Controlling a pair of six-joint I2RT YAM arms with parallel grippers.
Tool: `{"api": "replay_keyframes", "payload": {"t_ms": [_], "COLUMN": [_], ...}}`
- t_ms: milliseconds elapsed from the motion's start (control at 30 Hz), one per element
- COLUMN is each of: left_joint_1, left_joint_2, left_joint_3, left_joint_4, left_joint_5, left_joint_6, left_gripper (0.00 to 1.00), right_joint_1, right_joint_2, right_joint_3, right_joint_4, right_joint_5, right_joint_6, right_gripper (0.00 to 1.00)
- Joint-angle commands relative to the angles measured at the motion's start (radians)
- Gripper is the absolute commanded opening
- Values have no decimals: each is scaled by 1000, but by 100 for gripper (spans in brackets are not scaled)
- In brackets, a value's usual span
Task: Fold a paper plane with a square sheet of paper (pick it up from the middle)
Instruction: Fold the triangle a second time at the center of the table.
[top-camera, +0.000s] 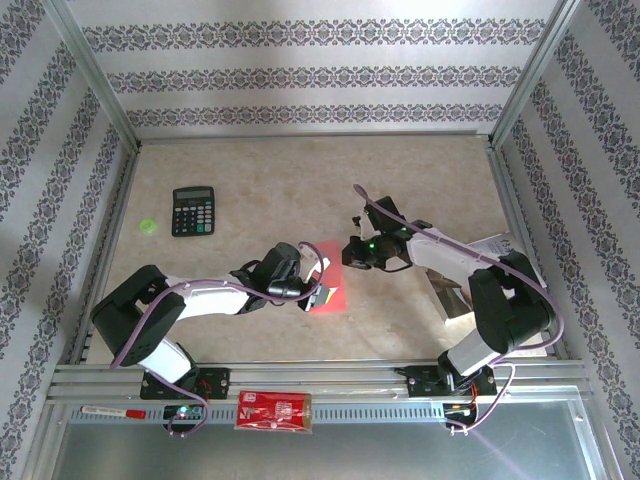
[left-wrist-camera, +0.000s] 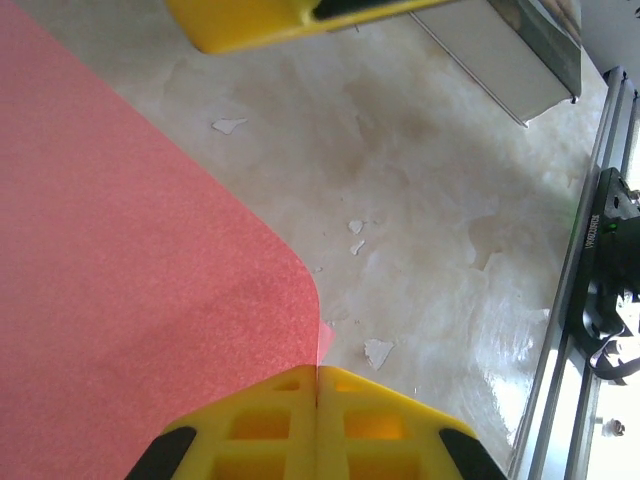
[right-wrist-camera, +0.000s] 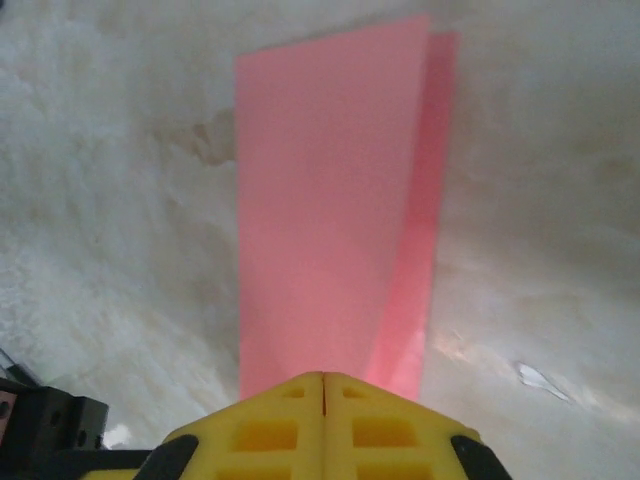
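The square sheet of paper (top-camera: 326, 278), folded in half, lies on the table (top-camera: 260, 180) near the middle of its near edge. The left fingers (left-wrist-camera: 262, 428) are together, pinching its corner. The right fingers (right-wrist-camera: 385, 432) are together at its end. Risk: opposing pulls may tear the paper or misalign the layers.

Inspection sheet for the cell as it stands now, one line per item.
Surface: beige table, worn, white flecks.
Job's things: square sheet of paper, pink, folded double, mid-table.
Clutter: calculator, green dot, red packet at the near edge.
Grippers: left gripper shut on the sheet's corner; right gripper shut at its edge, grip unclear.
Cables: purple cables along both arms, no snag seen.
Surroundings: patterned walls, aluminium frame.
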Motion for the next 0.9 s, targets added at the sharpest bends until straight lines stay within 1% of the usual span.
{"api": "replay_keyframes", "payload": {"t_ms": [0,167,367,633,867], "left_joint_1": [17,23,28,40,99], "left_joint_2": [4,12,20,37,74], "left_joint_3": [-14,-8,-8,0,10], "left_joint_4": [34,20,19,15,42], "left_joint_5": [31,34,32,42,103], "left_joint_6": [-7,0,-4,-11,-61], "left_gripper": [0,0,0,0,0], "right_joint_1": [13,20,21,1,-8], "right_joint_2": [48,160,260,325,356], "right_joint_3": [29,80,128,123,118], "right_joint_4": [55,110,132,125,99], "right_joint_5": [-9,-77,-100,-106,-109], "right_joint_6": [-25,-4,-2,-49,-104], "right_gripper": [0,0,0,0,0]}}
